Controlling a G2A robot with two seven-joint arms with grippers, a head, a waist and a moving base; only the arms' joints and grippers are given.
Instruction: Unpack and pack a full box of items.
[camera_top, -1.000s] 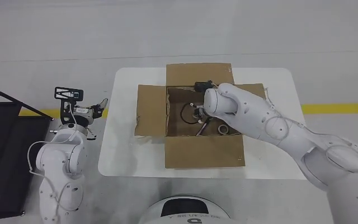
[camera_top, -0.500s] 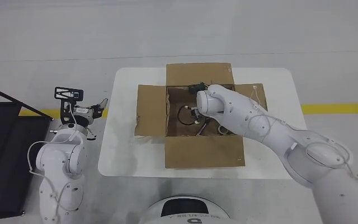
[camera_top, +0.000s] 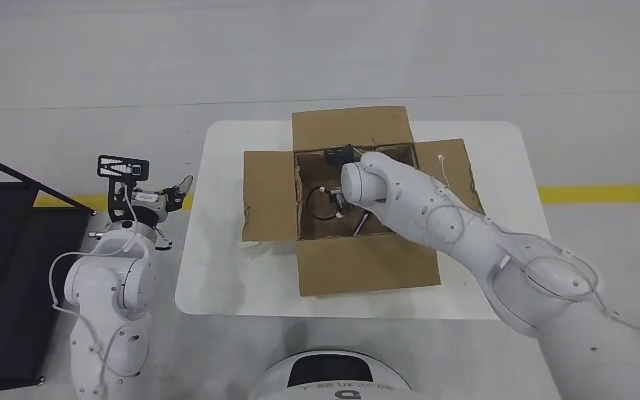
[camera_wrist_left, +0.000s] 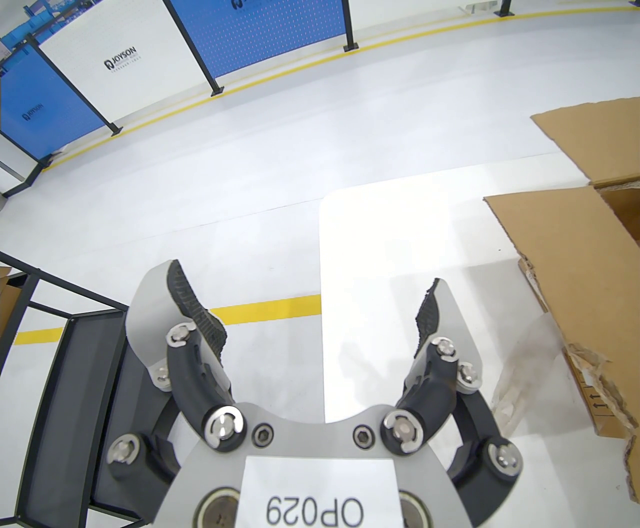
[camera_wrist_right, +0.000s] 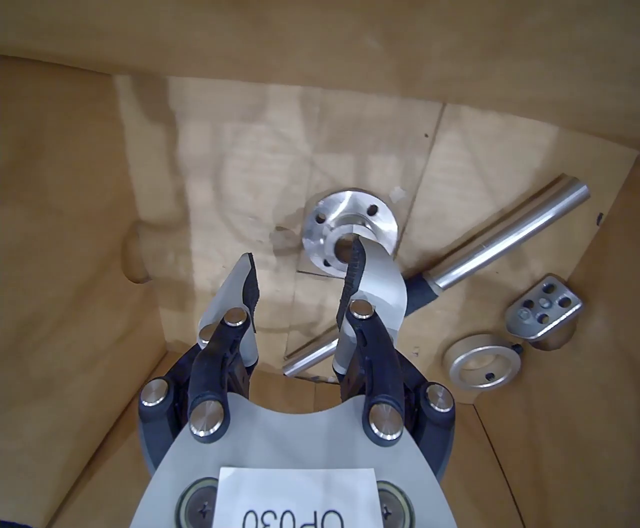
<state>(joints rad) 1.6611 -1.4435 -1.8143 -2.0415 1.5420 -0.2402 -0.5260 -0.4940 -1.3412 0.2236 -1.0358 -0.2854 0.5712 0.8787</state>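
the table (camera_top: 215, 270) carries the open cardboard box (camera_top: 365, 265) at its middle. since a second ago the box has slid and turned a little toward 10 o'clock, and its far flap now sits closer to the table's 12 o'clock edge. the right arm (camera_top: 450, 225) has pushed further across the box toward 9 o'clock, with its wrist now over the 9 o'clock half of the opening. the left arm (camera_top: 100, 290) has not moved; it is off the table, past the 9 o'clock edge.

the right jaws are down inside the box, partly open with nothing between them, above the box floor. one fingertip (camera_wrist_right: 356, 260) overlaps the bore of a round metal flange (camera_wrist_right: 345, 202) that lies flat on the floor; whether it touches cannot be told. the left jaws are spread wide and hold nothing.

a long metal rod with a dark grip (camera_wrist_right: 510, 235) lies slanted in the box, its dark end near the flange. a thinner rod (camera_wrist_right: 307, 360) lies under the right jaws. a metal ring (camera_wrist_right: 455, 370) and a small plate with holes (camera_wrist_right: 542, 306) sit just beside each other by a box corner.
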